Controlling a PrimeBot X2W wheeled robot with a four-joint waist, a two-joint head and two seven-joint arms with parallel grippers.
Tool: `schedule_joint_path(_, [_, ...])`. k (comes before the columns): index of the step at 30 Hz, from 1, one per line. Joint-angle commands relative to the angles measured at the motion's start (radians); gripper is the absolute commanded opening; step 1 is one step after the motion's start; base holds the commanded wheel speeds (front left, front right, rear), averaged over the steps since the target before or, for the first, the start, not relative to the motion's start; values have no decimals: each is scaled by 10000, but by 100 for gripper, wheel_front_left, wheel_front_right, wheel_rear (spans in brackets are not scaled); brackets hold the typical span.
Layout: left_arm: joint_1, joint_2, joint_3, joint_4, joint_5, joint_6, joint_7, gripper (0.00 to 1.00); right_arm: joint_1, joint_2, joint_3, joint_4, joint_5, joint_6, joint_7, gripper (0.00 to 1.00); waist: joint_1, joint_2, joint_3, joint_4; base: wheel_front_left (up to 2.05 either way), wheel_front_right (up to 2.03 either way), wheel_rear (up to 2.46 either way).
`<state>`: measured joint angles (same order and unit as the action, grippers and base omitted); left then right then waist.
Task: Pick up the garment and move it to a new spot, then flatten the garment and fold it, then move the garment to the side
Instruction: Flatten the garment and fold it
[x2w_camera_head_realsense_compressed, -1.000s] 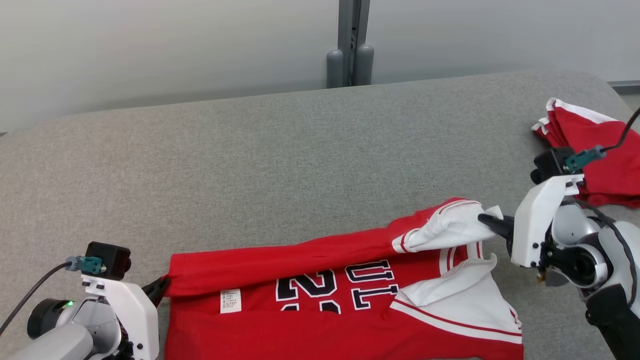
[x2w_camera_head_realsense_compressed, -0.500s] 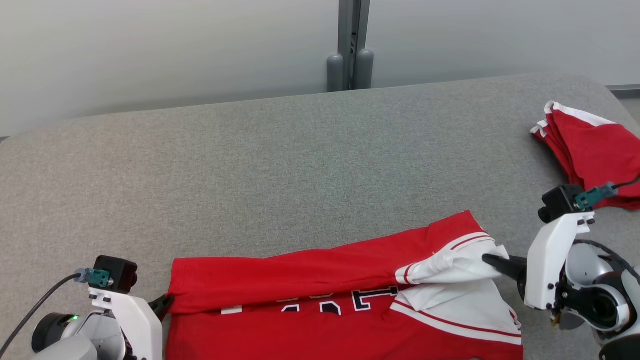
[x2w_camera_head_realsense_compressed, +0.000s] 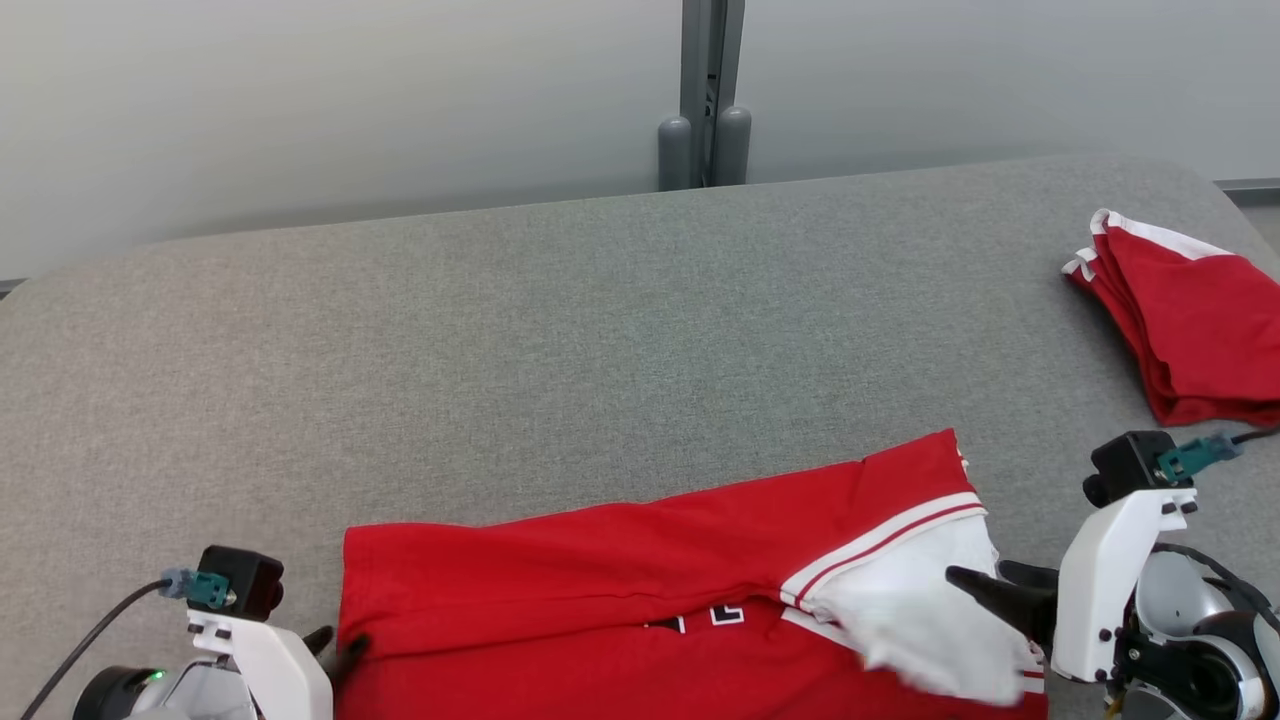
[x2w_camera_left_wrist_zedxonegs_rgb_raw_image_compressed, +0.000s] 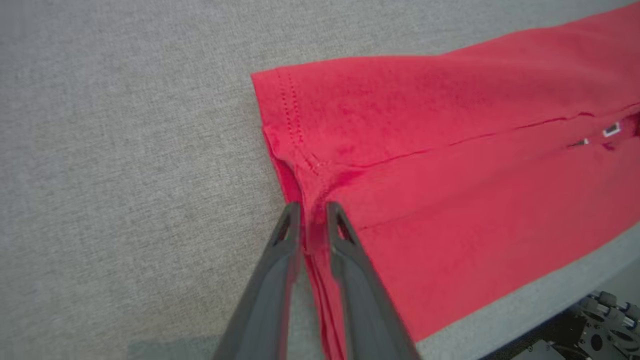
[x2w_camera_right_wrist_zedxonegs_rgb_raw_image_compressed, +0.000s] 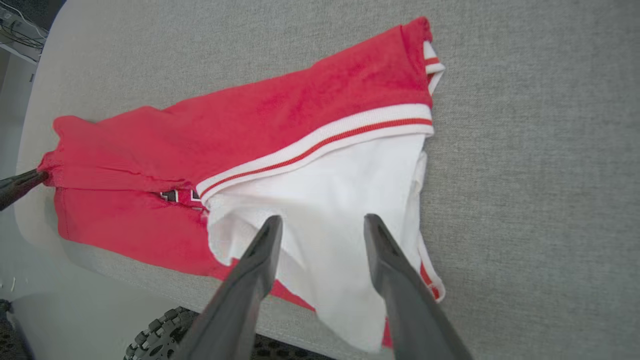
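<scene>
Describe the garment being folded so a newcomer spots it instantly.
On the grey padded table, look along the near edge. The red jersey lies spread long there, with a white sleeve and dark lettering, unlike the small folded red pile at far right.

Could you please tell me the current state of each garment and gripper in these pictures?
Red jersey: lying on the grey table, far edge folded over its front, lettering mostly covered.
Second red garment: folded, at the table's far right.
Left gripper: jaws narrowly parted around the jersey's hem; grip unclear.
Right gripper: open, poised over the white sleeve.
</scene>
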<state>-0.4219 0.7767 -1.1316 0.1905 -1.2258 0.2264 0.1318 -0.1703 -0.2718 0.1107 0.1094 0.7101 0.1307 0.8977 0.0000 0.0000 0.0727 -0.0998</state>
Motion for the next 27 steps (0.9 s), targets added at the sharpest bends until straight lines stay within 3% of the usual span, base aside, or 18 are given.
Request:
schedule_joint_path(1, [104,19,-7,37,-46,38,-1,100,108,12,-77,-72,-87,2,39,100,0,0,-15,11,0,0,0])
schedule_joint_path(8, [342,167,219,-8,-161,252,-422,100,628,316,-642,-510,-151,2,-4,100,0,0,-157,63,0,0,0])
schedule_joint_path(14, [725,357,871,-471,-164,751,-1798,100,1247,446,-1232,-1249,185,2,-567,100,0,0,-436,171,0,0,0])
schedule_joint_path(20, [1278,557,1609,-1250,-271,1598,-3167,100,1776,690,-1878,-1953,-116,2,-2442,100,0,0,-650,264,0,0,0])
schedule_joint_path(27, [1763,611,2585,-1959,-70,2116,-3883,100,1588,1084,-2058,-1884,-978,2,-5330,100,0,0,-580,311,0,0,0])
